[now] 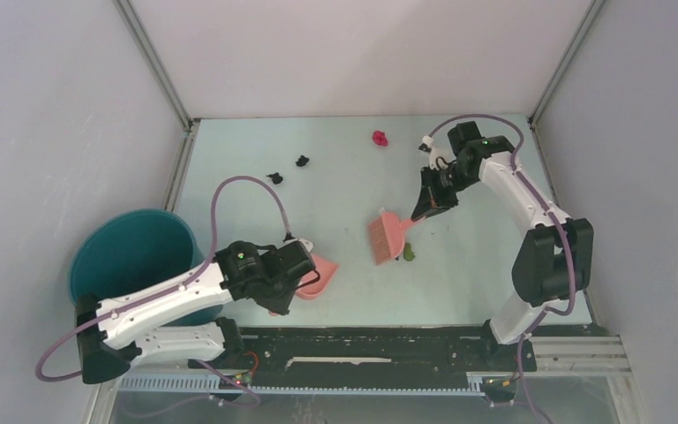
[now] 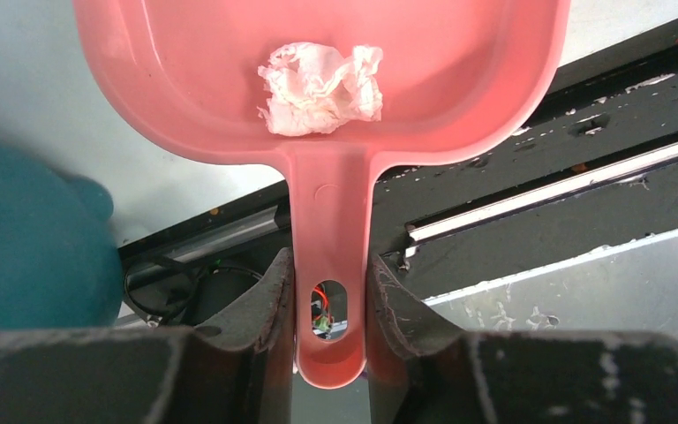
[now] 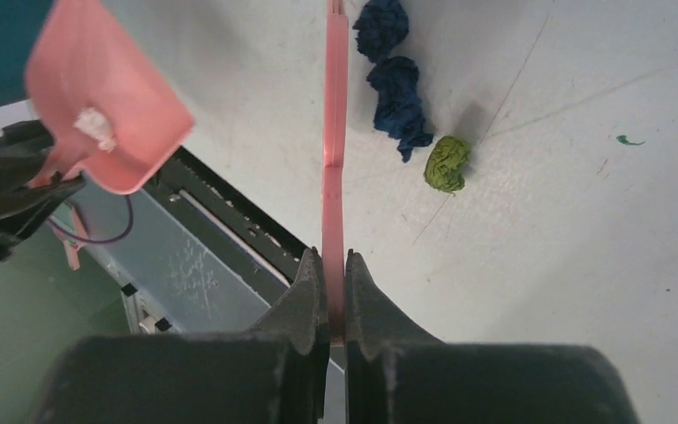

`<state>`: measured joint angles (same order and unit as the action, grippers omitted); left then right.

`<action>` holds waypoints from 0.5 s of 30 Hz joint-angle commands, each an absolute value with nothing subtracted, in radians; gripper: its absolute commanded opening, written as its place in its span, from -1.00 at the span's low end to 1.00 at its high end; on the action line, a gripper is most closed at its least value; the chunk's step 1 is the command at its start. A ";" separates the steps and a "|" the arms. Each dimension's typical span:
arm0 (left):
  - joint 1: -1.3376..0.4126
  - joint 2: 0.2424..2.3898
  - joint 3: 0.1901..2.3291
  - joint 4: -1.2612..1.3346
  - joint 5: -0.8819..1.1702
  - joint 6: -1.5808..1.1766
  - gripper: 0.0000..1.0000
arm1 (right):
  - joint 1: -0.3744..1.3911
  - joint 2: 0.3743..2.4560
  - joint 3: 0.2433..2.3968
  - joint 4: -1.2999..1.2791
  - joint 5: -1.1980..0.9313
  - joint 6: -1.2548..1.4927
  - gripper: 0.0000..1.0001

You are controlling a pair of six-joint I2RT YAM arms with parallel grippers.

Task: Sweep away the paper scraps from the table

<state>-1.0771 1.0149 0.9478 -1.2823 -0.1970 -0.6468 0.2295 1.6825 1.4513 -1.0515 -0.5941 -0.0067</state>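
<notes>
My left gripper is shut on the handle of the salmon-pink dustpan, held near the table's front edge. A white paper wad lies in the pan. My right gripper is shut on the thin handle of the pink brush, bristles down on the table. Beside the brush lie a green wad and two dark blue wads. A magenta wad and two black wads lie farther back.
A round teal bucket stands off the table's left side, next to the left arm. The black base rail runs along the near edge. Metal rails and grey walls bound the table on three sides.
</notes>
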 commanded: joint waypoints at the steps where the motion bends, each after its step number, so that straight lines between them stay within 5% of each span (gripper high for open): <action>1: -1.096 1.052 0.956 -1.202 -0.151 -0.586 -1.00 | 0.164 1.622 1.613 -1.185 -0.728 -0.119 -1.00; 11: -1.122 1.200 0.961 -1.092 -0.061 -0.499 -1.00 | 0.106 1.647 1.784 -1.117 -0.439 -0.201 -1.00; 15: -1.130 1.276 0.984 -1.055 -0.027 -0.459 -1.00 | 0.194 1.680 1.806 -1.055 -0.158 -0.303 -1.00</action>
<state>-1.1179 1.2289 0.9482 -1.1221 -0.0864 -0.5293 0.1116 1.6627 1.7607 -1.1355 -0.4442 -0.1787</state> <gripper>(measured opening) 0.298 0.042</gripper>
